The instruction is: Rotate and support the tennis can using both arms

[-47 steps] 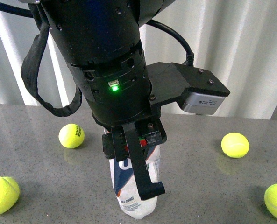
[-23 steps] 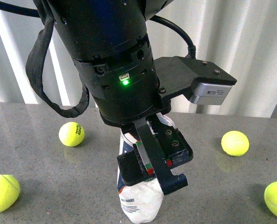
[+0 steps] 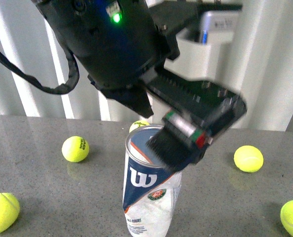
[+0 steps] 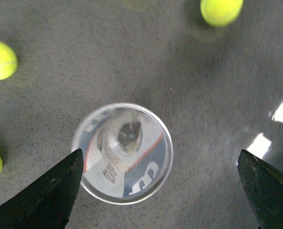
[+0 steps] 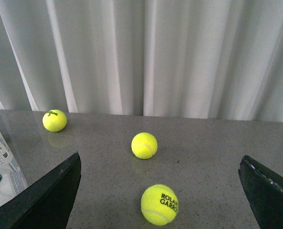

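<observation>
Left wrist view: left hand (image 4: 160, 191) spread open above the upright clear plastic Wilson tennis can (image 4: 122, 153), ungrasped; a nudge could topple it. Right hand (image 5: 160, 195) open.

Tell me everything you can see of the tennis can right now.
The tennis can stands upright on the grey table, a clear plastic tube with a silver rim and open top. Its navy, white and orange label shows the Wilson W and a round emblem. The left wrist view looks straight down into it; no balls inside. The left claw hangs open above it, fingers wide of the rim, not touching. The right claw is open beside it.
</observation>
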`<move>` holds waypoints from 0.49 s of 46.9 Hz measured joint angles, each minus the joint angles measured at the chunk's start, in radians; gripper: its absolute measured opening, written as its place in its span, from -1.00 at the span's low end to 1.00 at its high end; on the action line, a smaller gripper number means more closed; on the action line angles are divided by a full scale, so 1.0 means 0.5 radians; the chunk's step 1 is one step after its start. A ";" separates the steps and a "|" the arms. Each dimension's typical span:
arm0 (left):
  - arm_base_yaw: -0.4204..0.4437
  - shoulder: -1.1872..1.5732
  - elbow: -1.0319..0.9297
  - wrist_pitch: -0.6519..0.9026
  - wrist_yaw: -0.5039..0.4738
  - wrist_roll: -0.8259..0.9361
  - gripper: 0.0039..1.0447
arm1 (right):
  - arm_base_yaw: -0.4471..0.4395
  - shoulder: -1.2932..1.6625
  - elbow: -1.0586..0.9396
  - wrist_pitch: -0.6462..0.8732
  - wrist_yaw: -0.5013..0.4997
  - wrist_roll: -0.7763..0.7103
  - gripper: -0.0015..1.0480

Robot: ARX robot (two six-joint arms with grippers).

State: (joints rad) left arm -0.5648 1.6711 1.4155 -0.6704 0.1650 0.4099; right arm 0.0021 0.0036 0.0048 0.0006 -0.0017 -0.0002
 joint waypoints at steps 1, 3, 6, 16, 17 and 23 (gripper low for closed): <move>0.011 -0.027 -0.014 0.053 -0.001 -0.098 0.88 | 0.000 0.000 0.000 0.000 0.000 0.000 0.87; 0.030 -0.069 -0.048 0.149 -0.018 -0.230 0.88 | 0.001 0.000 0.000 0.000 0.000 0.000 0.87; 0.050 -0.129 -0.101 0.307 -0.050 -0.454 0.88 | 0.001 0.000 0.000 0.000 0.000 0.000 0.87; 0.063 -0.190 -0.168 0.460 -0.150 -0.828 0.85 | 0.000 0.000 0.000 0.000 -0.001 0.000 0.87; 0.048 -0.226 -0.235 0.596 -0.279 -0.827 0.79 | 0.001 0.000 0.000 0.000 0.000 0.001 0.87; 0.095 -0.501 -1.012 1.997 -1.158 -0.823 0.34 | 0.001 0.000 0.000 0.000 0.004 0.001 0.87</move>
State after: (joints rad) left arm -0.5171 1.4204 0.9092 0.3279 -0.4141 -0.0017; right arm 0.0025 0.0036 0.0048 0.0006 0.0002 0.0002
